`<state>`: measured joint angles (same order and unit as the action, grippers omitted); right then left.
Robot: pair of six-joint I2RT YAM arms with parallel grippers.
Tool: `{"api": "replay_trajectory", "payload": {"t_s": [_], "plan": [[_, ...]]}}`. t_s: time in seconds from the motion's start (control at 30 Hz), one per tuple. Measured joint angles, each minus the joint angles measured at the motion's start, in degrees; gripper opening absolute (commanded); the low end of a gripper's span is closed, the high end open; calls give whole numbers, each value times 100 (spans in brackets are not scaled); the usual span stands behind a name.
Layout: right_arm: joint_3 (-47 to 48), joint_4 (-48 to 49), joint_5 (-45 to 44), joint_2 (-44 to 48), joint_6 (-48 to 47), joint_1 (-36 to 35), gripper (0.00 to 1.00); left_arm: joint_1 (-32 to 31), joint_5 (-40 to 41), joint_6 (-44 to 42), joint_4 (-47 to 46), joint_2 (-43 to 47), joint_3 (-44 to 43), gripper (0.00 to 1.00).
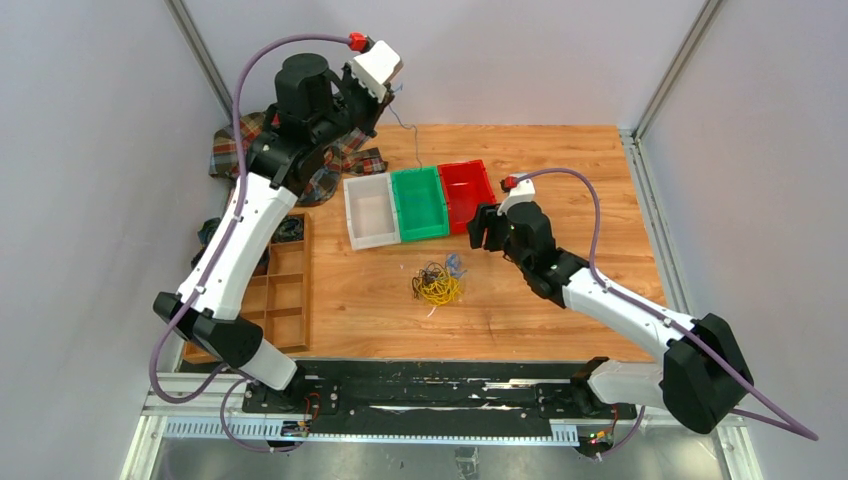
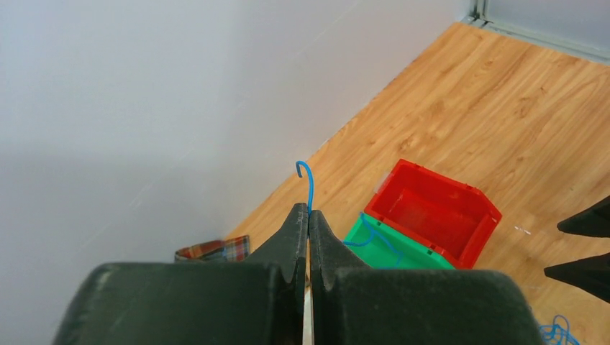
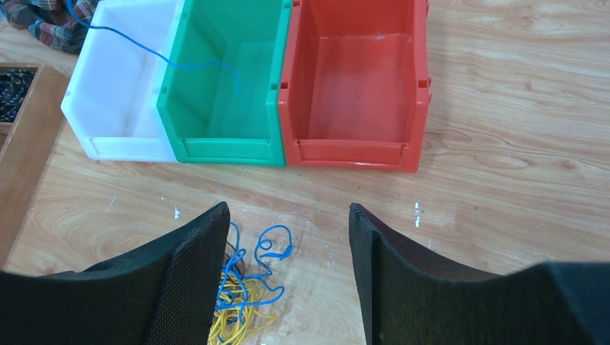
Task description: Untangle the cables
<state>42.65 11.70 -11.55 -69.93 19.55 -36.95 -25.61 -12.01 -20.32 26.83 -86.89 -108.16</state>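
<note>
A tangled bunch of thin yellow, black and blue cables (image 1: 437,285) lies on the wooden table in front of the bins. My left gripper (image 2: 308,213) is raised high near the back wall, shut on a single blue cable (image 2: 311,188) whose tip curls above the jaws. That strand (image 3: 205,65) trails down across the white and green bins, and its end hangs inside the green one. My right gripper (image 3: 288,208) is open well above the table, with the bunch (image 3: 241,287) by its left finger and nothing between the jaws.
White (image 1: 370,212), green (image 1: 418,203) and red (image 1: 467,193) bins stand in a row at mid-table. A wooden divided tray (image 1: 285,290) with dark coiled bundles sits at the left edge. A plaid cloth (image 1: 235,150) lies at the back left.
</note>
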Motion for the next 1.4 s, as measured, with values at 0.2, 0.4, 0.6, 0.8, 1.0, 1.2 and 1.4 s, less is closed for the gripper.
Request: {"api": "replay_trajectory", "payload": {"t_s": [0.2, 0.4, 0.6, 0.8, 1.0, 1.2, 1.4], "plan": [[0, 0, 13, 2, 22, 31, 61, -17, -46, 153, -22, -308, 0, 0], [-33, 2, 22, 24, 46, 195, 61, -74, -37, 166, -125, -533, 98, 0], [-129, 42, 105, 61, 87, 339, 61, -116, 68, 50, -278, -695, 376, 0], [-258, 87, 151, 61, 168, 452, 61, -337, 472, -404, -501, -925, 763, 1], [-332, 107, 208, 61, 201, 549, 61, -459, 590, -540, -678, -1165, 1252, 0], [-413, 129, 254, 61, 280, 721, 60, -573, 802, -673, -774, -1364, 1934, 1], [-428, 136, 308, 7, 354, 839, 60, -612, 1113, -962, -918, -1694, 2260, 0]]}}
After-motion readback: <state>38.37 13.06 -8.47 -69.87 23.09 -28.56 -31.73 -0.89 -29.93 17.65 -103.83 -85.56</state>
